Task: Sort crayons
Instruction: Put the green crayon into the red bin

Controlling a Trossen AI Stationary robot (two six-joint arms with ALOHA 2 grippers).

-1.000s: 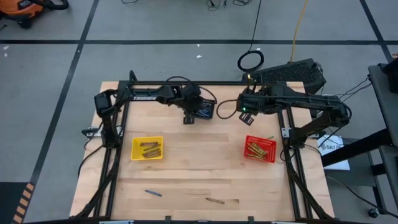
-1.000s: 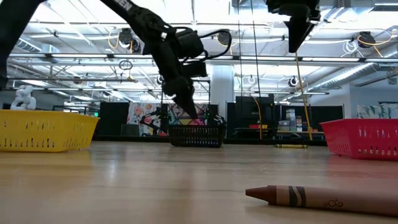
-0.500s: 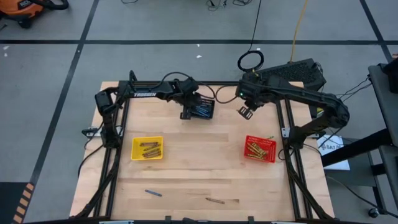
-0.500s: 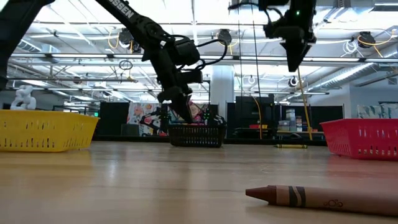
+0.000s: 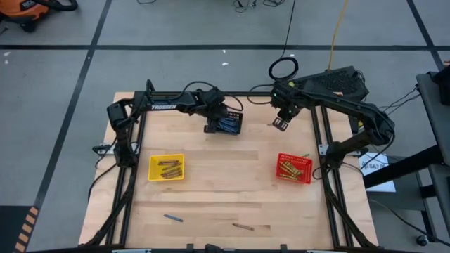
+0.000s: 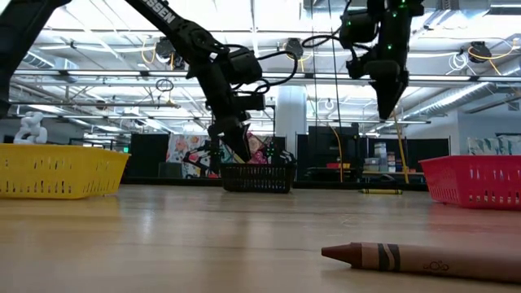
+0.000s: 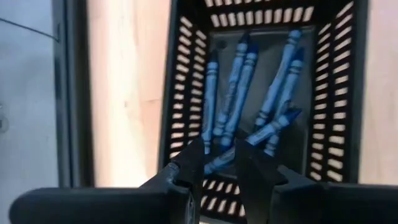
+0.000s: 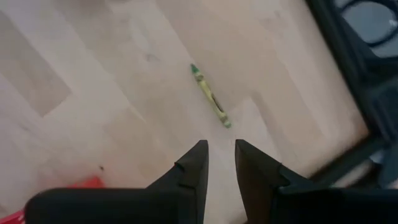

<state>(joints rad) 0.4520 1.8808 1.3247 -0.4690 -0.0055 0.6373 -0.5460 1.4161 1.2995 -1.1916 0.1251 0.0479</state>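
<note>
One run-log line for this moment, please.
left gripper: open, empty, over black basket of blue crayons | right gripper: empty, above green crayon | loose crayons: front of table

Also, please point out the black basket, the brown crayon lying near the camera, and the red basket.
black basket (image 5: 228, 124), high view, its rim.
brown crayon (image 6: 415, 259), low view, mid-body on the paper wrapper.
red basket (image 5: 293, 168), high view, its wall.

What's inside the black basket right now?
The black basket holds only blue crayons, roughly seven, some crossing. The left gripper covers its near edge, so anything there is hidden.
</note>
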